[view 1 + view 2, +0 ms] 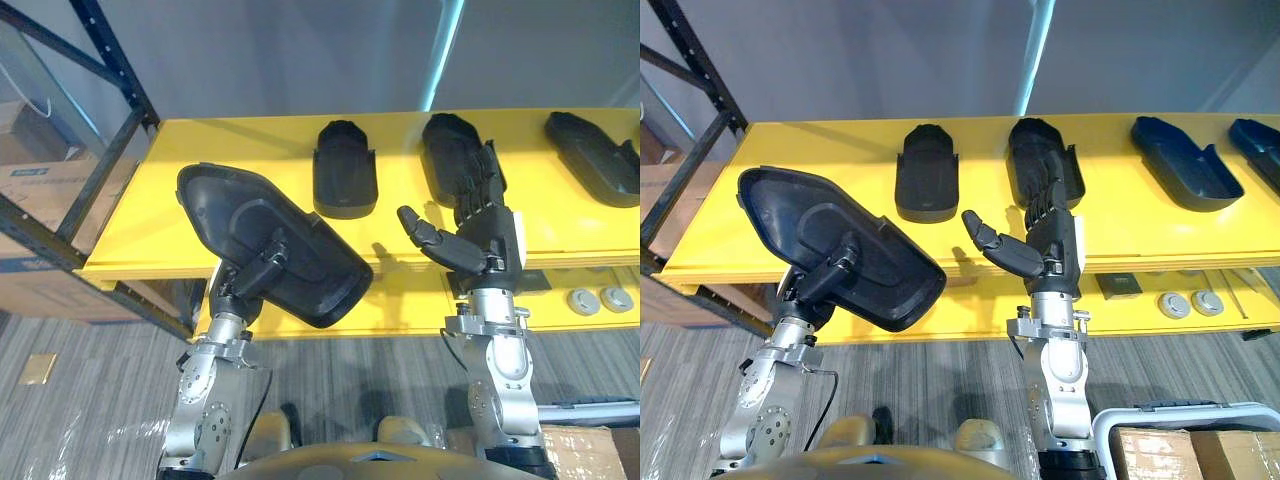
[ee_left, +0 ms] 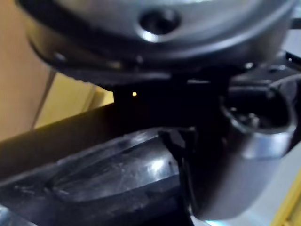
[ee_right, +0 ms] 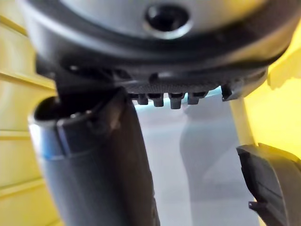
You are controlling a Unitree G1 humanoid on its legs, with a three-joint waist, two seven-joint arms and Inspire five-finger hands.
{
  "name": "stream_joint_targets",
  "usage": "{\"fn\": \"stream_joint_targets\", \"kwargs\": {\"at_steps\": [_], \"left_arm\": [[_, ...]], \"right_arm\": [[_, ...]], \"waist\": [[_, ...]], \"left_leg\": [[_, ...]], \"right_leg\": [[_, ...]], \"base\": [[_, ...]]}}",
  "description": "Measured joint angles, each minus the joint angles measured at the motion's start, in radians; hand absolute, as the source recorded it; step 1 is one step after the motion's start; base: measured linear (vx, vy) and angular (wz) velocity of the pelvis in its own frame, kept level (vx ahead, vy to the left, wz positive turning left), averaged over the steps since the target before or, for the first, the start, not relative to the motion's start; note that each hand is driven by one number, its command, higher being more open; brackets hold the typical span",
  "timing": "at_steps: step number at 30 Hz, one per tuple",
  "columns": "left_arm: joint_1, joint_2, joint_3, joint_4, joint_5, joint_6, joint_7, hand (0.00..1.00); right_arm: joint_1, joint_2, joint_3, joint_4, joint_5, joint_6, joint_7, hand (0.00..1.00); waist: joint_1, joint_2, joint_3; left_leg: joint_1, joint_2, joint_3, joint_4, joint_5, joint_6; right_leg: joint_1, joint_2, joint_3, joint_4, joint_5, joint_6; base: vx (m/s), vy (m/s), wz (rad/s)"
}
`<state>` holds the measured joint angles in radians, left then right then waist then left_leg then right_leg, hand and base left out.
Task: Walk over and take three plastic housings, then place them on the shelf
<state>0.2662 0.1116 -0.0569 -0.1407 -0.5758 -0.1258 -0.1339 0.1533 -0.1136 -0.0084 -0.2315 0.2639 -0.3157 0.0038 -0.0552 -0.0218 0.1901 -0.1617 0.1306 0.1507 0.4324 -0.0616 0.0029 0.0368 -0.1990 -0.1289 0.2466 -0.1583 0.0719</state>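
Our left hand (image 1: 827, 272) clamps the held housing (image 1: 790, 215), thumb curled over its recessed face, and we hold it in the air before the front edge of the shelf (image 1: 1140, 230), its long axis tilted from 10 o'clock to 4 o'clock. Our right hand (image 1: 1045, 245) stands empty, fingers straight and together toward 12 o'clock, thumb spread toward 10, just before the third housing (image 1: 1025, 140). The second housing (image 1: 927, 172) lies flat on the shelf, long axis toward 12, and the fourth housing (image 1: 1185, 160), at 2 o'clock, lies aslant.
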Motion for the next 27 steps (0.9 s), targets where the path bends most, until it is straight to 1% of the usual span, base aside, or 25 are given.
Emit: {"fn": "stream_joint_targets", "kwargs": {"at_steps": [1, 2, 3, 4, 5, 6, 7, 8, 9, 10, 11, 12, 14, 15, 16, 17, 18, 19, 20, 21, 23, 24, 25, 26, 27], "left_arm": [[0.005, -0.002, 0.001, 0.018, 0.003, -0.001, 0.000, 0.00], [0.010, -0.003, 0.001, 0.026, 0.008, -0.001, -0.003, 0.00], [0.016, -0.009, 0.001, 0.026, 0.013, -0.001, -0.009, 0.00], [0.022, -0.020, 0.002, 0.026, 0.017, -0.002, -0.018, 0.00], [0.026, -0.026, 0.008, 0.026, 0.029, -0.002, -0.022, 0.00], [0.025, -0.025, 0.015, 0.026, 0.034, -0.003, -0.026, 0.00], [0.026, -0.023, 0.033, 0.026, 0.035, -0.004, -0.037, 0.00], [0.027, -0.016, 0.045, 0.026, 0.035, -0.004, -0.038, 0.00], [0.037, -0.010, 0.057, 0.026, 0.037, -0.003, -0.041, 0.00], [0.039, -0.006, 0.063, 0.026, 0.041, -0.003, -0.042, 0.00], [0.038, 0.009, 0.063, 0.026, 0.062, -0.003, -0.046, 0.00], [0.036, 0.027, 0.061, 0.026, 0.080, -0.003, -0.058, 0.00], [0.037, 0.051, 0.061, 0.026, 0.081, -0.003, -0.084, 0.00], [0.037, 0.064, 0.061, 0.020, 0.108, -0.003, -0.097, 0.00], [0.037, 0.064, 0.062, 0.018, 0.117, -0.003, -0.100, 0.00], [0.036, 0.068, 0.062, 0.018, 0.117, -0.002, -0.108, 0.00], [0.027, 0.078, 0.060, 0.015, 0.115, -0.002, -0.122, 0.00], [0.020, 0.087, 0.060, 0.012, 0.115, -0.002, -0.126, 0.00], [-0.013, 0.092, 0.051, 0.012, 0.116, 0.001, -0.127, 0.00], [-0.033, 0.093, 0.042, 0.012, 0.116, 0.002, -0.125, 0.00], [-0.091, 0.095, -0.010, -0.030, 0.137, 0.005, -0.116, 0.00], [-0.110, 0.096, -0.016, -0.058, 0.166, 0.004, -0.117, 0.00], [-0.130, 0.101, -0.016, -0.087, 0.185, -0.001, -0.118, 0.00], [-0.160, 0.121, -0.014, -0.112, 0.193, -0.012, -0.118, 0.00], [-0.186, 0.143, -0.010, -0.120, 0.194, -0.030, -0.118, 0.00]], "right_arm": [[0.001, -0.011, -0.002, 0.000, 0.027, 0.000, 0.012, 1.00], [0.002, -0.014, -0.006, 0.000, 0.060, -0.002, 0.014, 1.00], [0.005, -0.014, -0.010, 0.000, 0.076, -0.003, 0.014, 1.00], [0.009, -0.015, -0.016, 0.002, 0.079, -0.003, 0.014, 1.00], [0.009, -0.008, -0.018, 0.011, 0.078, -0.003, 0.014, 1.00], [0.009, -0.001, -0.018, 0.014, 0.078, -0.003, 0.013, 1.00], [0.005, 0.012, -0.006, 0.022, 0.076, -0.003, 0.013, 1.00], [0.000, 0.028, 0.007, 0.035, 0.069, -0.003, 0.007, 1.00], [-0.002, 0.049, 0.024, 0.050, 0.055, -0.003, -0.012, 1.00], [-0.002, 0.054, 0.033, 0.055, 0.055, -0.003, -0.023, 1.00], [-0.002, 0.064, 0.039, 0.064, 0.054, -0.003, -0.052, 1.00], [-0.002, 0.077, 0.040, 0.065, 0.053, -0.004, -0.081, 1.00], [0.000, 0.086, 0.039, 0.065, 0.052, -0.014, -0.113, 1.00], [0.000, 0.084, 0.039, 0.065, 0.010, -0.024, -0.141, 1.00], [0.001, 0.084, 0.040, 0.064, 0.000, -0.026, -0.142, 1.00], [0.008, 0.083, 0.041, 0.063, -0.013, -0.027, -0.141, 1.00], [0.021, 0.079, 0.044, 0.058, -0.024, -0.027, -0.140, 1.00], [0.021, 0.075, 0.043, 0.057, -0.032, -0.027, -0.138, 1.00], [0.020, 0.067, 0.032, 0.053, -0.047, -0.027, -0.125, 1.00], [0.021, 0.060, 0.024, 0.053, -0.046, -0.026, -0.116, 1.00], [0.019, -0.012, -0.005, 0.053, -0.040, -0.019, -0.061, 1.00], [0.018, -0.048, -0.013, 0.051, -0.041, -0.018, -0.036, 1.00], [0.012, -0.080, -0.019, 0.048, -0.040, -0.017, -0.005, 1.00], [0.001, -0.113, -0.025, 0.033, -0.020, -0.017, 0.038, 1.00], [-0.015, -0.136, -0.024, 0.020, -0.006, -0.017, 0.078, 1.00]], "waist": [[-0.002, -0.001, 0.002], [-0.005, 0.007, -0.003], [-0.005, 0.017, -0.006], [-0.003, 0.042, -0.016], [-0.007, 0.045, -0.018], [-0.005, 0.043, -0.019], [-0.002, 0.041, -0.018], [0.000, 0.028, -0.013], [0.003, 0.021, -0.013], [0.003, 0.020, -0.013], [0.006, 0.019, -0.013], [0.007, 0.020, -0.013], [0.008, 0.016, -0.017], [0.014, 0.011, -0.021], [0.018, 0.011, -0.021], [0.012, 0.024, -0.027], [0.003, 0.011, -0.039], [0.006, -0.005, -0.049], [0.001, -0.003, -0.048], [-0.001, 0.004, -0.044], [-0.007, 0.039, -0.046], [-0.007, 0.048, -0.047], [-0.007, 0.054, -0.047], [-0.006, 0.056, -0.047], [-0.008, 0.055, -0.047]], "left_leg": [[-0.004, 0.039, -0.018, -0.001, -0.002, -0.004], [0.005, 0.060, -0.027, -0.033, 0.014, -0.007], [0.020, 0.071, -0.033, -0.069, 0.062, -0.006], [0.041, 0.069, -0.052, -0.104, 0.088, -0.042], [0.052, 0.046, -0.041, -0.128, 0.052, -0.087], [0.053, 0.033, -0.038, -0.139, 0.035, -0.098], [0.053, 0.020, -0.025, -0.158, -0.003, -0.125], [0.052, 0.004, -0.014, -0.155, -0.010, -0.126], [0.050, -0.007, -0.008, -0.149, -0.022, -0.117], [0.048, -0.011, -0.009, -0.143, -0.032, -0.113], [0.047, -0.018, -0.009, -0.137, -0.055, -0.108], [0.047, -0.019, -0.005, -0.144, -0.058, -0.102], [0.051, -0.019, 0.015, -0.172, -0.054, -0.096], [0.061, -0.022, 0.038, -0.221, -0.038, -0.092], [0.067, -0.020, 0.041, -0.246, -0.023, -0.086], [0.068, -0.008, 0.036, -0.286, 0.011, -0.081], [0.069, -0.005, 0.025, -0.325, 0.047, -0.082], [0.070, -0.011, 0.028, -0.337, 0.063, -0.083], [0.062, -0.013, 0.031, -0.346, 0.086, -0.094], [0.062, -0.013, 0.025, -0.355, 0.095, -0.095], [0.072, -0.006, 0.019, -0.386, 0.117, -0.100], [0.076, -0.002, 0.019, -0.396, 0.124, -0.103], [0.086, 0.002, 0.021, -0.414, 0.134, -0.106], [0.099, 0.002, 0.026, -0.434, 0.148, -0.110], [0.108, 0.002, 0.029, -0.445, 0.156, -0.114]], "right_leg": [[-0.001, -0.017, 0.000, 0.007, -0.004, 0.008], [-0.013, -0.043, 0.000, 0.025, -0.014, 0.027], [-0.024, -0.058, 0.007, 0.042, -0.021, 0.048], [-0.034, -0.071, 0.019, 0.057, -0.029, 0.073], [-0.041, -0.091, 0.028, 0.058, -0.027, 0.084], [-0.043, -0.103, 0.028, 0.048, -0.020, 0.095], [-0.043, -0.119, 0.028, 0.025, 0.003, 0.119], [-0.033, -0.134, 0.028, 0.000, 0.031, 0.124], [-0.007, -0.141, 0.031, -0.049, 0.077, 0.118], [0.006, -0.142, 0.031, -0.072, 0.103, 0.118], [0.024, -0.146, 0.033, -0.100, 0.143, 0.109], [0.029, -0.145, 0.035, -0.113, 0.185, 0.099], [0.018, -0.144, 0.035, -0.121, 0.229, 0.082], [-0.011, -0.137, 0.031, -0.122, 0.269, 0.053], [-0.023, -0.127, 0.030, -0.122, 0.277, 0.043], [-0.034, -0.078, 0.057, -0.123, 0.234, 0.062], [-0.028, -0.025, 0.074, -0.145, 0.181, 0.061], [-0.028, -0.022, 0.056, -0.165, 0.174, 0.052], [-0.029, -0.023, 0.052, -0.182, 0.175, 0.053], [-0.029, -0.021, 0.051, -0.182, 0.175, 0.053], [-0.029, -0.012, 0.047, -0.182, 0.173, 0.055], [-0.029, -0.007, 0.045, -0.182, 0.173, 0.055], [-0.028, -0.003, 0.045, -0.182, 0.170, 0.058], [-0.026, -0.001, 0.046, -0.181, 0.159, 0.068], [-0.024, -0.001, 0.046, -0.180, 0.148, 0.071]], "base": [[0.02, 0.137, 0.14], [0.07, 0.257, 0.14], [0.09, 0.277, 0.10], [0.10, 0.325, 0.10], [0.08, 0.260, 0.12], [0.08, 0.340, 0.16], [0.06, 0.332, 0.09], [0.05, 0.372, 0.04], [0.03, 0.273, 0.02], [-0.01, 0.240, 0.06], [-0.03, 0.239, 0.09], [-0.05, 0.270, 0.08], [-0.03, 0.180, 0.00], [-0.01, 0.105, -0.16], [0.00, 0.102, -0.19], [0.04, 0.009, -0.03], [0.04, -0.038, -0.03], [0.05, -0.084, 0.00], [0.02, -0.053, -0.01], [0.01, -0.046, 0.12], [-0.01, -0.051, 0.08], [-0.04, -0.049, -0.04], [-0.05, -0.037, -0.07], [-0.09, -0.049, -0.10], [-0.09, -0.043, -0.10]]}}
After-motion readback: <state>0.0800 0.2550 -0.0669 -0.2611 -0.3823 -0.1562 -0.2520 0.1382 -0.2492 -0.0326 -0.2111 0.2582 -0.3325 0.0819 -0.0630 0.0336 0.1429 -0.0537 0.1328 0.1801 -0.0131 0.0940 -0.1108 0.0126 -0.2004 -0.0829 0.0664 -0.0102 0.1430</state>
